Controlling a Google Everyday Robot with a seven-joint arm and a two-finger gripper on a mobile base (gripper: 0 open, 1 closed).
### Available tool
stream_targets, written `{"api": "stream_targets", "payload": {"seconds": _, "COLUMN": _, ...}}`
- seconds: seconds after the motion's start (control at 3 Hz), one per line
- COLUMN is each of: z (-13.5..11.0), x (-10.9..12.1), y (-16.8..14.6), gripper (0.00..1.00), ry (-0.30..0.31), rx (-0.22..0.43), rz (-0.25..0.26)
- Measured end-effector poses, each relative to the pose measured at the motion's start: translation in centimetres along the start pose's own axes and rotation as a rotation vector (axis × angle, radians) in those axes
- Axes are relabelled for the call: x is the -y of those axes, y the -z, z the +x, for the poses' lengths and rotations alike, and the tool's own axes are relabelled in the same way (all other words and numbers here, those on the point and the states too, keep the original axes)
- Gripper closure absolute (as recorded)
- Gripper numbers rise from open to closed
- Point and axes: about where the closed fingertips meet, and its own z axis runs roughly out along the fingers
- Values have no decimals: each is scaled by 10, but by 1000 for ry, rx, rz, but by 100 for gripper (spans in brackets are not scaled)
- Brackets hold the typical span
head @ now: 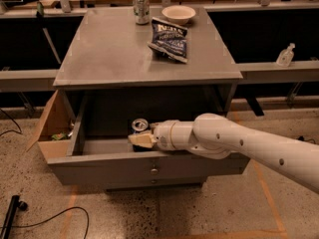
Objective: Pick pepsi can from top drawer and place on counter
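Note:
The pepsi can [140, 125] stands upright in the open top drawer [149, 162]; I see mainly its silver top and a little dark side. My gripper [143, 141] reaches into the drawer from the right on a white arm. Its cream tip sits right in front of the can's lower body and hides it. I cannot tell whether it touches the can. The counter [114, 49] is the grey cabinet top above the drawer.
On the counter stand a silver-and-pale can [141, 7], a white bowl [178, 14] and a blue chip bag [170, 39] at the back right. An open cardboard box [52, 128] sits left of the cabinet. The lower drawer front [153, 181] has its own knob.

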Motion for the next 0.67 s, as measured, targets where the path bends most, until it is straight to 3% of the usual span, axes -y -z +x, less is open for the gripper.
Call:
{"api": "stream_targets", "payload": {"seconds": 0.33, "z": -18, "x": 5, "y": 26, "gripper": 87, "ry": 24, "rx": 36, "rz": 57}}
{"api": "stream_targets", "payload": {"seconds": 0.67, "z": -40, "x": 5, "y": 74, "gripper": 100, "ry": 65, "rx": 86, "rz": 125}}
